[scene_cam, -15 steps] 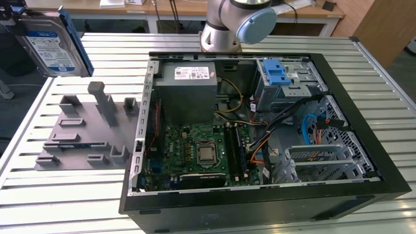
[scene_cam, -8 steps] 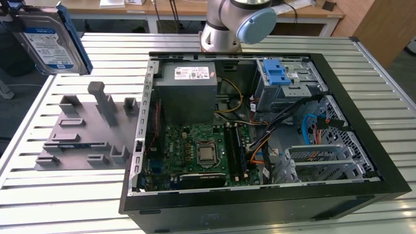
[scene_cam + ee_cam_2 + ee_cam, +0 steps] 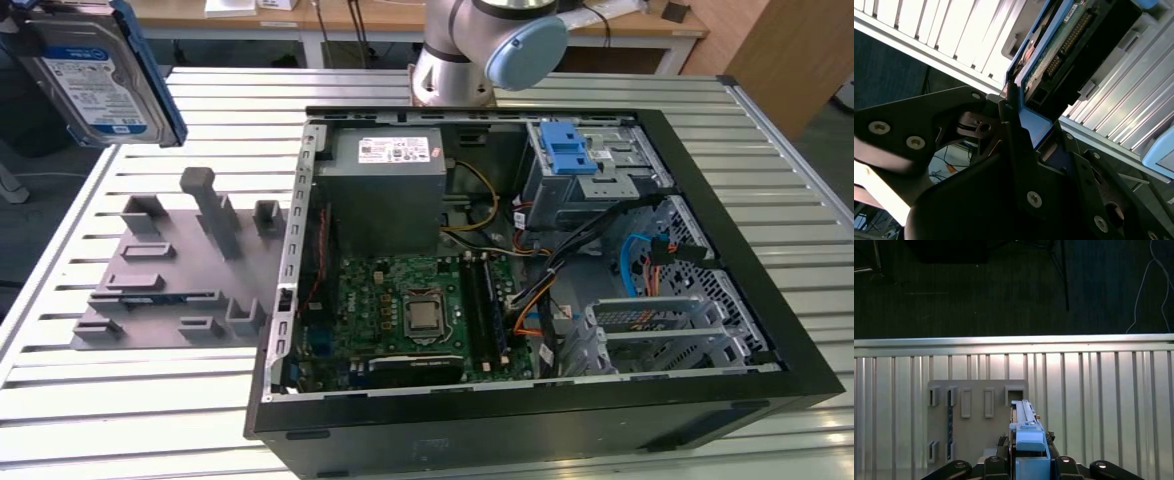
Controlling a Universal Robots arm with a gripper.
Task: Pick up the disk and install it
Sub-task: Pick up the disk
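The disk (image 3: 94, 75), a silver drive with a blue-and-white label in a blue plastic carrier, hangs in the air above the table's far corner at the exterior view's left. It stands nearly upright, well clear of the open computer case (image 3: 747, 300). In the second wrist view my gripper (image 3: 1019, 107) is shut on the carrier's blue edge, and the disk (image 3: 1064, 45) shows its circuit-board side. In the first wrist view the disk (image 3: 1026, 427) is seen edge-on, rising from between the gripper's (image 3: 1029, 462) black fingers.
A grey slotted holder plate (image 3: 174, 270) lies on the slatted metal table (image 3: 134, 400), below the disk and beside the case. Inside the case are a grey drive cage with a blue latch (image 3: 574, 150), a power supply box (image 3: 387, 190) and the motherboard (image 3: 414, 310). The arm's base (image 3: 461, 60) stands behind the case.
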